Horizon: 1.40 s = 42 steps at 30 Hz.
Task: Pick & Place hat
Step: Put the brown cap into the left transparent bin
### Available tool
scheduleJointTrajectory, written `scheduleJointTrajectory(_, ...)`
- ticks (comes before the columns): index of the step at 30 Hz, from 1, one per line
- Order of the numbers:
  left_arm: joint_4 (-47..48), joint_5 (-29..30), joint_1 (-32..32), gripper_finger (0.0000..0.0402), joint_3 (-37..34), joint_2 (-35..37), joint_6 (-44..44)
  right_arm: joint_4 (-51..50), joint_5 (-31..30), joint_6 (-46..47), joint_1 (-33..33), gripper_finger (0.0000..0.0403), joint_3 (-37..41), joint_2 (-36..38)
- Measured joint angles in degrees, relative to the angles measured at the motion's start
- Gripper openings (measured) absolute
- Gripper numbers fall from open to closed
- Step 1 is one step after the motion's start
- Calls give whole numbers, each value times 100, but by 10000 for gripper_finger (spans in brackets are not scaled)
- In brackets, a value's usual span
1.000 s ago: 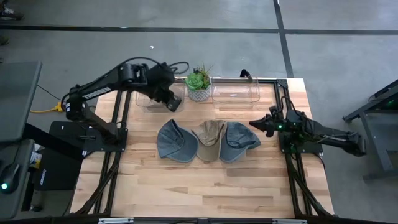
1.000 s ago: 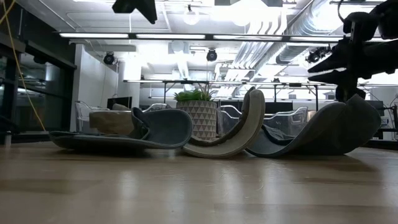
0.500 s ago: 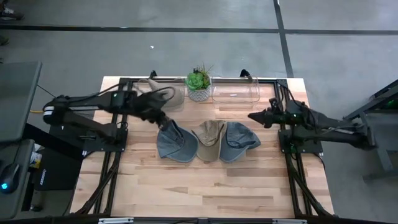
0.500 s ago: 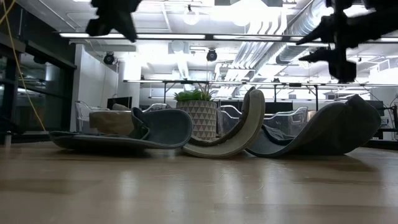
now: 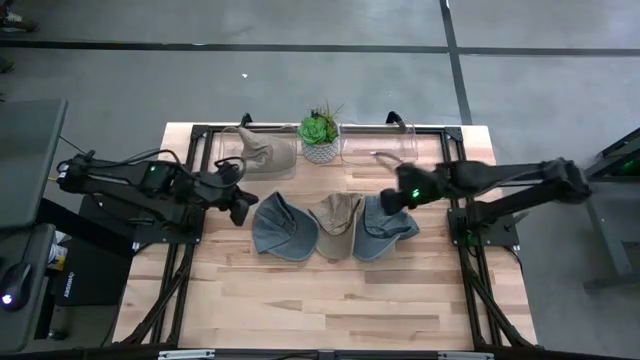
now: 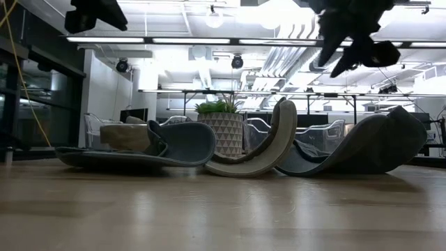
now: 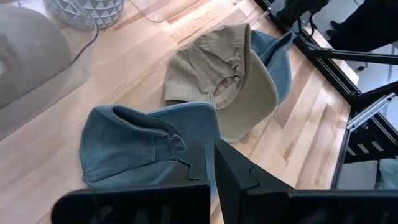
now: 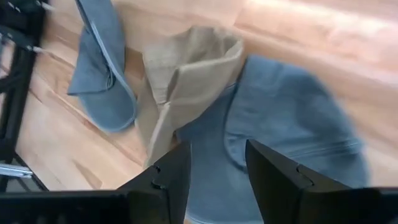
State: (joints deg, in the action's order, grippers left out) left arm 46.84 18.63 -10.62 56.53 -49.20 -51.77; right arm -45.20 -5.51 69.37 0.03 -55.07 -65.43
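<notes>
We have the right gripper (image 5: 393,198) hanging over the back edge of the right blue hat (image 5: 388,228), its two dark fingers (image 8: 273,180) parted to a moderate gap and holding nothing. The left gripper (image 5: 240,209) waits shut just beside the left blue hat (image 5: 278,226), also empty. Three hats lie in a row mid-bench, overlapping: the tan hat (image 5: 335,224) sits between the two blue ones, leaning on the right one. Another tan hat (image 5: 266,152) already rests in the clear bin (image 5: 232,163) at the back, near the plant (image 5: 320,136). We judge these hats light and floppy in the crown, stiffer in the brim, so they will sag and fold if pinched by loose cloth. We would take the right blue hat by its brim edge.
</notes>
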Motion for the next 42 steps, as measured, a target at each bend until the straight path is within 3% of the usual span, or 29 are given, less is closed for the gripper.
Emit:
scheduleJointTrajectory(10,3,-12,-117,0,-52,26,135,873,-670,1144,701,199,-110,-1221)
scheduleJointTrajectory(21,3,-28,-115,0,-52,23,197,1477,-1057,1095,657,287,-110,-1588)
scheduleJointTrajectory(30,3,43,-102,0,-52,23,76,1580,-861,1081,443,296,-110,-1595)
scheduleJointTrajectory(42,1,846,-102,0,-52,23,495,1581,-858,1673,173,296,-101,-1596)
